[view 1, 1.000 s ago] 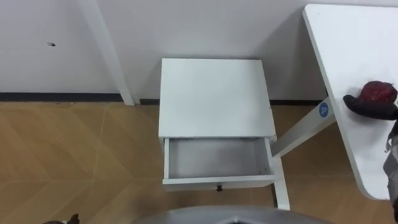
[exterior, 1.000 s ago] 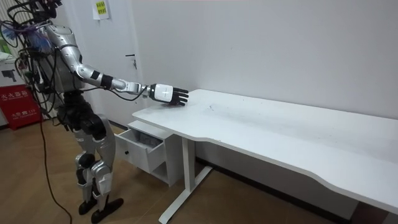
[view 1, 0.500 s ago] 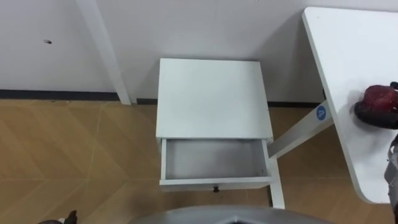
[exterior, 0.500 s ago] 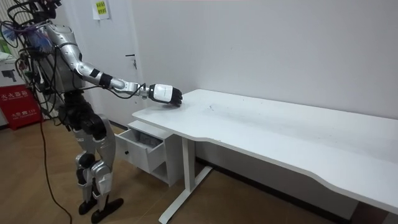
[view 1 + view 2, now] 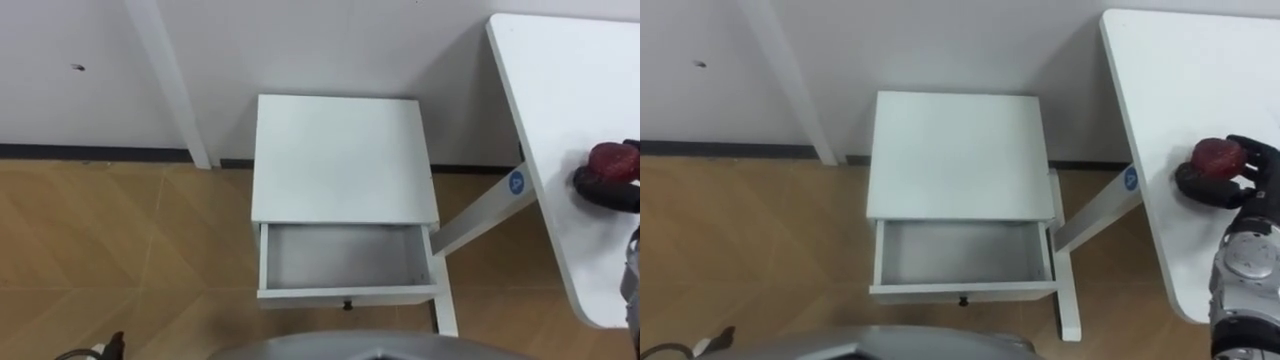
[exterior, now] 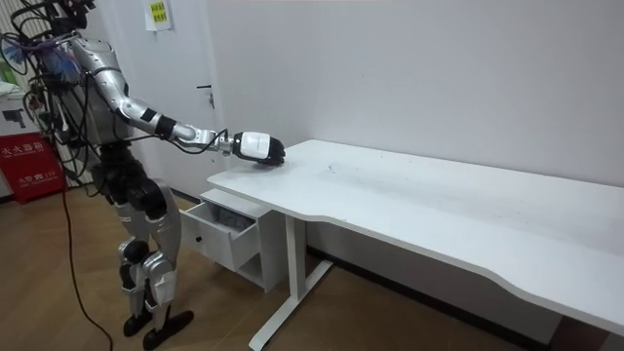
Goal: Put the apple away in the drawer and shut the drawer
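Note:
A dark red apple [image 5: 1217, 156] rests on the white desk [image 5: 1160, 90] at my right, near its left end. My right hand [image 5: 1225, 180] has its dark fingers curled round the apple [image 5: 610, 159]; in the room view that hand [image 6: 258, 147] reaches out over the desk's end. Before me stands a small white cabinet [image 5: 958, 152] with its drawer [image 5: 962, 255] pulled open and nothing inside; a small dark knob marks the drawer front. The same drawer [image 6: 222, 226] shows open beside my legs in the room view. At the bottom left edge my left hand [image 5: 108, 348] barely shows.
A white wall with a dark baseboard runs behind the cabinet. A white upright post [image 5: 165, 80] stands to the cabinet's left. The desk's slanted white leg [image 5: 1095, 215] reaches the floor just right of the drawer. Wood floor [image 5: 120, 250] lies open to the left.
My right hand's fingers have closed round the apple; one second ago they lay spread over it. The view shifted slightly.

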`<state>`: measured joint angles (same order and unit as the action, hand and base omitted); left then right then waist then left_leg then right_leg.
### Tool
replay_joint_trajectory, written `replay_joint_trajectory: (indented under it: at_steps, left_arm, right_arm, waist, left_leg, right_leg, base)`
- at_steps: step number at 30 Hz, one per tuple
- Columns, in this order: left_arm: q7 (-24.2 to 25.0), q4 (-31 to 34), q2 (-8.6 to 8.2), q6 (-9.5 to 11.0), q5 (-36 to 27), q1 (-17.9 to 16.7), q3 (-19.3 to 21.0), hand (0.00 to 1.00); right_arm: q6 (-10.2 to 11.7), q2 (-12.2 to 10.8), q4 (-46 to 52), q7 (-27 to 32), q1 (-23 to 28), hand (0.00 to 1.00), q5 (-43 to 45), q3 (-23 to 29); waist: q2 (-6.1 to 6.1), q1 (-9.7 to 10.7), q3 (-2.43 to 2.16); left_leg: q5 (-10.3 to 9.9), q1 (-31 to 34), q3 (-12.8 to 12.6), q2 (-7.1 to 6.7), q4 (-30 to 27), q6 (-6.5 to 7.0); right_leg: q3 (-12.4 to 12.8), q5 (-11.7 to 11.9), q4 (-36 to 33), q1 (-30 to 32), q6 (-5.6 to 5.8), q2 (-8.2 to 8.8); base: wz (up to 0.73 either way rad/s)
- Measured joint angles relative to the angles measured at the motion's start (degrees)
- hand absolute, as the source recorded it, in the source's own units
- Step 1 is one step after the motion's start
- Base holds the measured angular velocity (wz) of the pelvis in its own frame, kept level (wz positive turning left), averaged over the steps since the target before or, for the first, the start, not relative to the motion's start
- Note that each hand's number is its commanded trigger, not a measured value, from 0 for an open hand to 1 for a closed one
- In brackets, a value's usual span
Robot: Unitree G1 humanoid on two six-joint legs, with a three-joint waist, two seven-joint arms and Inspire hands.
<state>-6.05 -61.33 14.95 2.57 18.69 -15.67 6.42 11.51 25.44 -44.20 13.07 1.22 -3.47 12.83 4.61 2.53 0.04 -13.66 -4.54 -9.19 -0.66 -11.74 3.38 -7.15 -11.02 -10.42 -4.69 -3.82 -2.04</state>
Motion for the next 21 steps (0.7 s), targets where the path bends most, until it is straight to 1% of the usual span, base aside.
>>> replay_joint_trajectory:
  at_steps: [2,3,4,5,6,7,8,9,11,13,14,16,18,19,20,21]
  left_arm:
    - [0.0,-0.6,-0.03,-0.1,0.0,1.1,-0.1,0.00]
    - [0.0,-0.6,-0.05,-0.1,0.0,1.2,-0.6,0.00]
    - [0.1,-0.6,-0.16,-0.1,0.1,1.2,-1.1,0.00]
    - [0.1,-0.6,-0.23,-0.1,0.1,1.1,-1.3,0.00]
    - [0.1,-0.5,-0.23,-0.1,0.3,1.6,-2.4,0.00]
    - [0.1,-0.5,-0.20,-0.1,0.7,2.1,-3.2,0.00]
    - [0.1,-0.5,-0.21,-0.1,0.8,2.3,-3.4,0.00]
    - [0.1,-0.5,-0.23,0.0,0.8,2.5,-3.4,0.00]
    - [0.0,-0.5,-0.21,0.0,0.7,3.4,-3.4,0.00]
    - [0.0,-0.5,-0.25,0.0,0.7,4.2,-4.3,0.00]
    - [0.0,-0.5,-0.27,0.0,0.8,4.3,-4.6,0.00]
    - [0.0,-0.5,-0.33,0.0,0.8,4.5,-5.9,0.00]
    - [0.0,-0.5,-0.31,-0.1,0.9,4.4,-7.5,0.00]
    - [0.0,-0.5,-0.32,-0.1,1.1,4.7,-8.4,0.00]
    - [0.0,-0.6,-0.33,-0.1,1.2,4.8,-8.7,0.00]
    - [0.1,-0.7,-0.38,-0.1,1.2,4.9,-9.1,0.00]
  right_arm:
    - [-0.7,-0.2,2.8,-0.9,0.0,1.00,0.9,-1.3]
    - [-1.3,-0.3,5.5,-1.6,0.1,1.00,2.2,-2.4]
    - [-1.7,-0.6,8.3,-2.3,0.4,1.00,3.6,-3.7]
    - [-1.8,-0.7,9.8,-2.3,0.7,1.00,4.1,-4.5]
    - [-1.8,-0.7,12.9,-2.7,1.4,1.00,4.7,-6.7]
    - [-1.8,-1.1,15.4,-3.4,1.4,1.00,6.0,-9.0]
    - [-1.8,-1.3,16.6,-3.8,1.5,1.00,7.0,-10.0]
    - [-1.9,-1.9,19.6,-4.6,2.5,1.00,9.0,-11.9]
    - [-1.8,-2.8,23.6,-6.3,3.6,1.00,11.5,-14.6]
    - [-1.7,-3.5,26.1,-8.3,3.6,1.00,12.7,-17.3]
    - [-1.7,-3.5,26.5,-8.6,3.6,1.00,12.9,-18.0]
    - [-1.7,-3.5,27.0,-9.9,3.4,1.00,13.8,-20.1]
    - [-2.0,-3.5,27.0,-10.6,3.3,1.00,14.9,-22.2]
    - [-2.3,-3.5,27.0,-11.2,3.3,1.00,15.3,-23.7]
    - [-2.3,-3.5,27.0,-11.5,3.3,1.00,15.5,-24.3]
    - [-2.4,-3.6,27.0,-11.8,3.1,1.00,16.5,-25.5]
  waist:
    - [-0.31,-0.1,-0.04]
    - [-0.68,-0.4,0.04]
    - [-1.06,-0.6,0.01]
    - [-1.40,-0.7,0.06]
    - [-1.59,-1.1,-0.05]
    - [-1.94,-1.4,0.13]
    - [-2.07,-1.4,0.17]
    - [-2.19,-2.0,0.14]
    - [-2.23,-2.9,0.07]
    - [-2.15,-3.2,0.07]
    - [-2.13,-3.5,0.05]
    - [-1.84,-5.0,-0.08]
    - [-1.58,-5.9,0.12]
    - [-1.28,-6.1,-0.02]
    - [-1.22,-6.3,0.00]
    - [-1.07,-7.2,0.02]
  left_leg:
    - [0.0,0.0,-0.1,0.02,0.0,0.00]
    - [0.0,0.1,-0.3,0.01,0.0,0.00]
    - [0.0,0.1,-0.4,0.01,0.1,0.01]
    - [0.0,0.1,-0.4,-0.01,0.1,0.01]
    - [0.0,0.1,-0.5,-0.01,0.2,0.02]
    - [0.0,0.1,-0.6,-0.01,0.3,0.03]
    - [0.1,0.1,-0.6,-0.01,0.3,0.03]
    - [0.1,0.3,-0.4,-0.01,0.2,0.01]
    - [0.2,0.9,0.0,0.00,0.1,-0.06]
    - [0.2,1.4,0.7,-0.06,0.1,-0.07]
    - [0.2,1.3,0.8,-0.07,0.2,-0.07]
    - [0.2,1.2,0.9,-0.06,0.5,-0.07]
    - [0.2,0.8,1.0,-0.07,0.5,-0.07]
    - [0.2,0.9,1.2,-0.10,0.6,-0.07]
    - [0.2,1.0,1.3,-0.14,0.6,-0.07]
    - [0.2,1.1,1.4,-0.17,0.7,-0.07]
  right_leg:
    - [0.3,0.0,-0.2,0.5,0.00,-0.02]
    - [0.8,0.0,-0.3,0.7,-0.04,-0.07]
    - [0.9,0.1,-0.3,0.7,-0.02,-0.08]
    - [0.9,0.1,-0.3,0.8,-0.02,-0.08]
    - [0.7,0.1,-0.3,0.8,-0.02,-0.06]
    - [0.8,0.1,-0.2,0.9,-0.02,-0.07]
    - [0.8,0.1,-0.2,0.9,-0.02,-0.06]
    - [0.7,0.1,-0.2,1.1,-0.02,-0.06]
    - [0.4,0.1,-0.2,1.6,-0.02,-0.05]
    - [-0.4,0.1,-0.1,1.7,-0.02,0.03]
    - [-0.5,0.1,-0.1,1.7,-0.02,0.04]
    - [-0.9,0.1,-0.1,1.3,-0.02,0.02]
    - [-0.9,0.1,0.1,0.7,-0.01,0.02]
    - [-1.0,0.1,0.4,0.6,-0.02,0.02]
    - [-1.0,0.1,0.6,0.6,-0.01,0.03]
    - [-1.0,0.1,0.7,0.6,-0.01,0.02]
  base:
    - [-0.07]
    - [-0.12]
    - [-0.10]
    - [0.00]
    - [0.00]
    - [0.00]
    - [0.04]
    - [0.06]
    - [0.09]
    - [0.18]
    - [0.10]
    - [0.00]
    - [0.05]
    - [0.08]
    - [0.07]
    - [0.04]
